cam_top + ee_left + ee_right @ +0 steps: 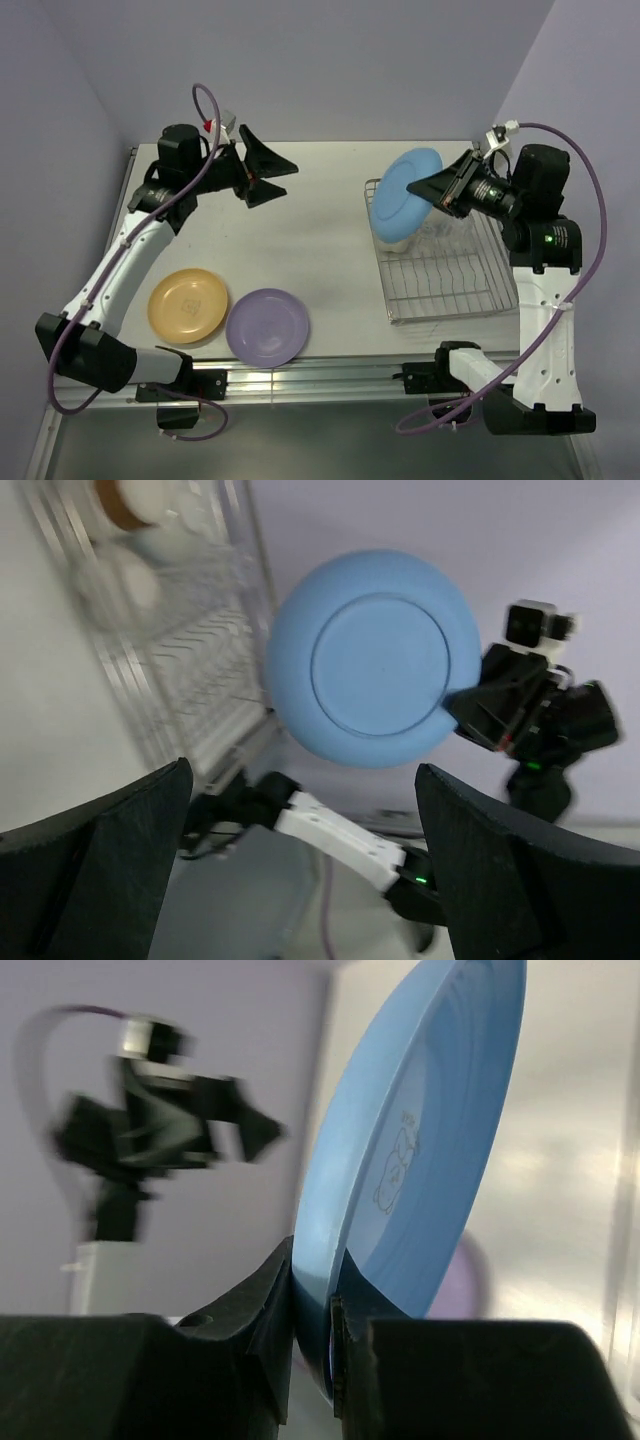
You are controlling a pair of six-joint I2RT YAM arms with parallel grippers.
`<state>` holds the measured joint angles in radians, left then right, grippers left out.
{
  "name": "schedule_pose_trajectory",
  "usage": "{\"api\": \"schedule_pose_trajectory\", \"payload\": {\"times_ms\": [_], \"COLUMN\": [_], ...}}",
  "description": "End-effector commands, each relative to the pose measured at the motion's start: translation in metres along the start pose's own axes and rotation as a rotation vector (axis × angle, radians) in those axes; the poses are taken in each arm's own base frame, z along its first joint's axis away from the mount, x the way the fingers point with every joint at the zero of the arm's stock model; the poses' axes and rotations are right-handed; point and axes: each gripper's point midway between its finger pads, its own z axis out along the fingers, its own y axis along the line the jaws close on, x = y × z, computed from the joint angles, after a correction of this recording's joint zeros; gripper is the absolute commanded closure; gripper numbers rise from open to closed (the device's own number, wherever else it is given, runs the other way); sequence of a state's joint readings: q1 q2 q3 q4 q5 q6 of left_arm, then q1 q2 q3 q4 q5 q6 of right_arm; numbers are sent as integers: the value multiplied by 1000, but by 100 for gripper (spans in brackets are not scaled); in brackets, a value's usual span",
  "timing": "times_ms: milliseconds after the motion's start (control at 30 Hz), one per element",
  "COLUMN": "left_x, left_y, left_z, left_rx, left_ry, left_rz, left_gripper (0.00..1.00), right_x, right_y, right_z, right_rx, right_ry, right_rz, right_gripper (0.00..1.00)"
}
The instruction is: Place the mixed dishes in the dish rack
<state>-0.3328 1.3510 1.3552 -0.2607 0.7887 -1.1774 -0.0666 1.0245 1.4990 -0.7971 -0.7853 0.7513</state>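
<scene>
- The right gripper [432,188] was pressed onto the rim of the blue plate [408,192], one finger on each face, with the plate standing nearly on edge beyond its fingertips
- The left gripper [272,171] was spread wide and held nothing; the blue plate hung well apart from it, straight ahead of its open fingers
- The dish rack [450,317] lay directly under the right gripper, and the plate's lower edge hung over the rack's corner farthest from that arm's base
- Some pale dishes already sat in the rack below the plate, but they were too blurred in the left wrist view to name with confidence
- The orange-yellow plate [188,305] and the purple plate [267,326] lay flat on the table, side by side, well back from the left gripper and towards its arm's base
- The step in hand looked like racking the blue plate, with two plates left to load
- The next move probably called for lowering the plate on edge between two upright prongs, clear of the dishes beneath, and spreading the fingers only once the rim rested on the wire base
- A tilted release could let the plate tip onto the items already loaded
</scene>
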Motion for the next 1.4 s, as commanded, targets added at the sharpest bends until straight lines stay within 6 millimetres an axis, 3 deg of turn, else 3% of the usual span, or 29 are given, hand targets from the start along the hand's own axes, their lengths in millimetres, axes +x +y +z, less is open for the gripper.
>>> {"api": "schedule_pose_trajectory", "payload": {"times_ms": [0, 133, 267, 333, 433, 900, 1200, 1367], "left_x": [13, 13, 21, 28, 34, 39, 40, 47], "left_y": [67, 83, 119, 136, 144, 147, 154, 171], "left_z": [-28, -27, -24, -23, -23, -17, -16, -19], "left_rx": [-362, -491, -637, -666, -659, -632, -646, -703], "left_ry": [2, -6, 44, 73, 85, 118, 140, 188], "left_rz": [184, 285, 354, 364, 366, 359, 372, 402], "left_gripper": [1, 1, 1, 1, 1, 1, 1, 1], "right_x": [46, 73, 87, 90, 88, 90, 100, 100], "right_y": [-67, -90, -102, -106, -111, -124, -155, -173], "right_z": [-19, -23, -25, -26, -24, 1, 3, 2], "right_rx": [319, 433, 468, 470, 482, 478, 585, 667], "right_ry": [150, 256, 326, 335, 344, 418, 472, 482], "right_rz": [-114, -155, -215, -242, -287, -315, -281, -273], "right_gripper": [100, 100, 100, 100, 100, 100, 100, 100]}}
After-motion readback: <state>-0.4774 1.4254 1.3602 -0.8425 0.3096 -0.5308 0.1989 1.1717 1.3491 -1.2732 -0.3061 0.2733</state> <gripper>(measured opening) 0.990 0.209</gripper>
